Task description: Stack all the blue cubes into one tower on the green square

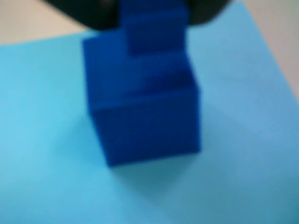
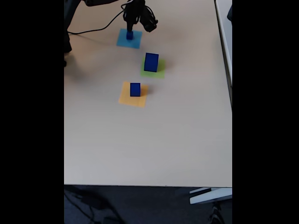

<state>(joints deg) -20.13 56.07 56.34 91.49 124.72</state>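
Note:
In the wrist view a blurred small blue cube [image 1: 155, 35] sits against the top face of a larger blue cube [image 1: 145, 123], which stands on the light-blue square [image 1: 42, 154]. My gripper [image 1: 154, 11] is shut on the small cube, its dark fingers [image 1: 88, 14] tight against both sides. In the fixed view the gripper [image 2: 131, 25] hangs over this small stack [image 2: 129, 35] at the table's far end. The biggest blue cube [image 2: 151, 62] stands on the green square [image 2: 160, 71]. Another blue cube [image 2: 135, 89] rests on the orange-yellow square [image 2: 125, 97].
The three coloured squares lie in a bent line on a beige table [image 2: 154, 140]. A black cable [image 2: 93, 30] trails at the far left beside the arm's base. The near half of the table is bare; its right edge [image 2: 231, 93] borders another surface.

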